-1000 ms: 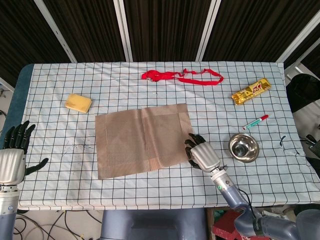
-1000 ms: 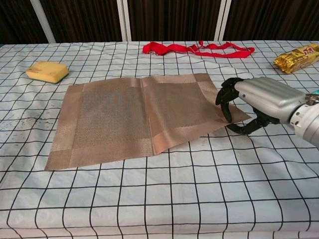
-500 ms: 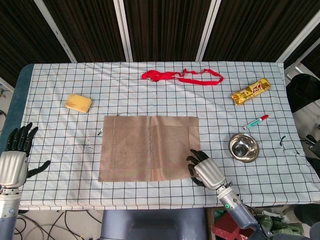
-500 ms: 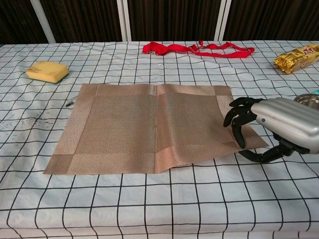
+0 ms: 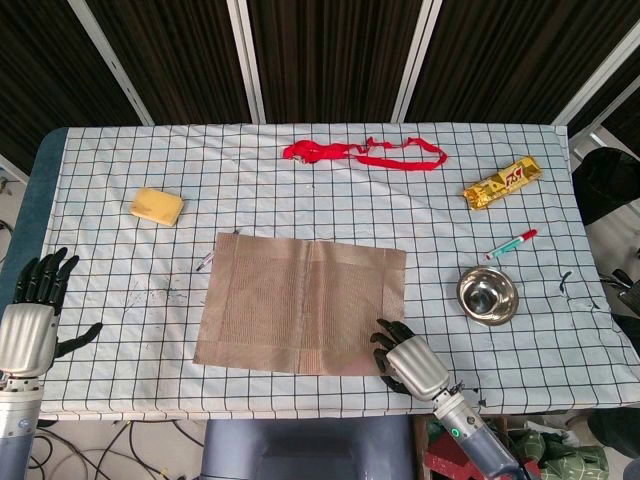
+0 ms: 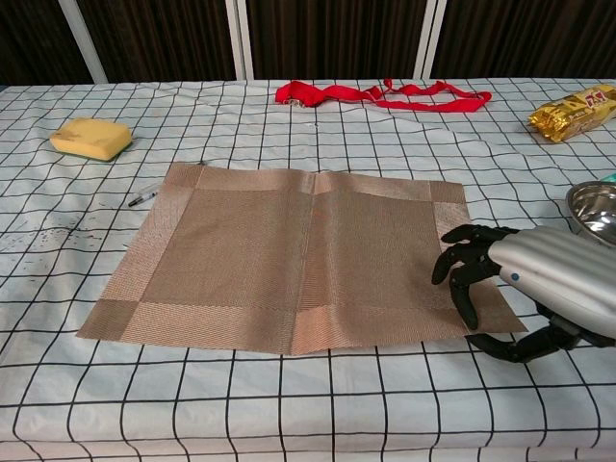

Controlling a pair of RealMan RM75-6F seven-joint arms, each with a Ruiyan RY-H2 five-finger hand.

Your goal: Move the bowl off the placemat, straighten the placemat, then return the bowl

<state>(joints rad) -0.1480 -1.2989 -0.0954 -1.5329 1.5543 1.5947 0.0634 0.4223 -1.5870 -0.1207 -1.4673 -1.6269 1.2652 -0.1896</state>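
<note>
Fingers [image 6: 460, 279] of right hand [image 5: 410, 362] curl onto placemat [image 5: 300, 303] near-right corner, pinning it; bowl [image 5: 487, 295] sits just right, off mat. Left hand [image 5: 28, 325] spread, far.

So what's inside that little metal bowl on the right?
Nothing that shows: from the head view the bowl holds only its own shiny bottom. It sits on the checked tablecloth, off the placemat. What lies beneath the bowl is covered.
</note>
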